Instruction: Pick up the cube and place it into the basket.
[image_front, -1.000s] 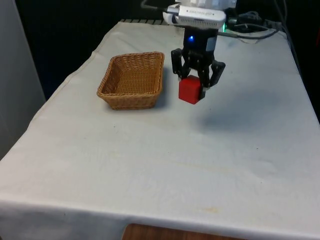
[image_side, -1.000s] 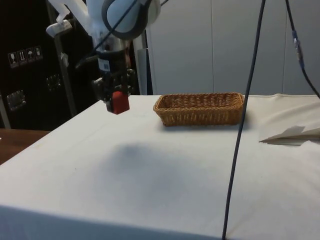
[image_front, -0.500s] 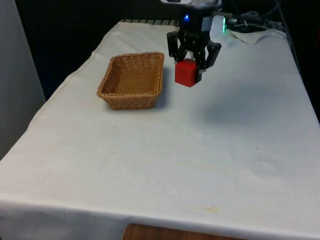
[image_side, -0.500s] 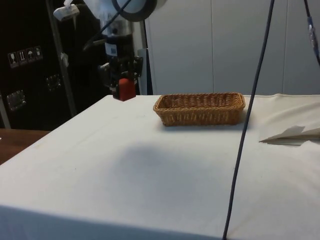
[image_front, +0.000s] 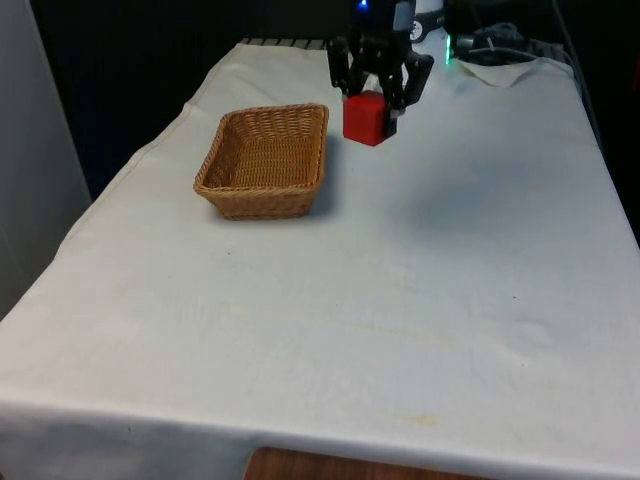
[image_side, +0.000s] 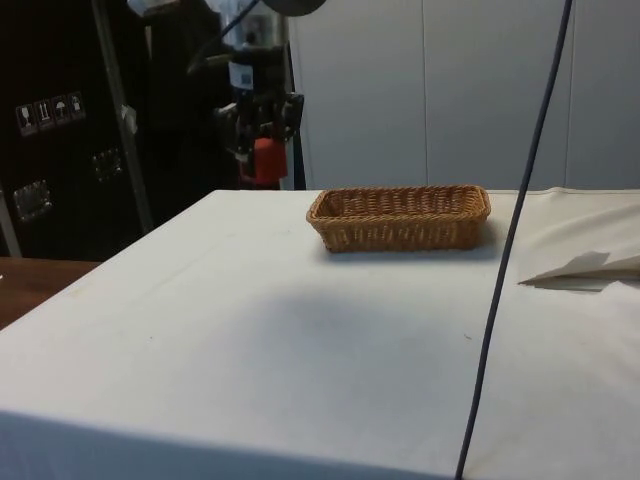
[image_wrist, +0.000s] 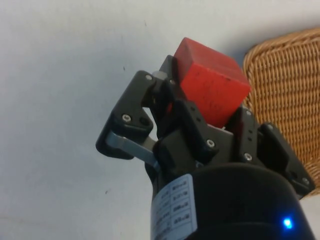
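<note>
Cube (image_front: 364, 118), red, hangs in the air in the front view, clamped between the black fingers (image_front: 339, 72) of the gripper (image_front: 367, 100), well above the white-clothed worktop (image_front: 400, 290). It sits just off the basket's (image_front: 265, 160) near corner toward the front view's right, beside the rim and not over the opening. The woven brown basket rests on the cloth toward the front view's left, with nothing showing inside it. A soft shadow lies on the cloth to the front view's right of the basket.

From the side view, the cube (image_side: 268, 160) shows as a small red block held by the gripper (image_side: 264, 150) against the dark cabinets (image_side: 60, 120), higher than the basket's (image_side: 400, 217) rim and apart from it, out past one short end. The basket stands on the worktop (image_side: 300, 350) as a long, shallow shape. A dark cable (image_side: 515, 230) hangs down in front of the scene, and a fold of cloth (image_side: 585, 268) lies on the worktop beyond the basket's other end.

In the wrist view, the fingers (image_wrist: 192, 122) are closed tight onto the cube (image_wrist: 212, 87), pressing on opposite faces, with the block tilted so one corner juts out beyond them. The gripper (image_wrist: 215, 115) carries it over bare white cloth, and the wicker wall of the basket (image_wrist: 287, 80) lies close beside the cube.
</note>
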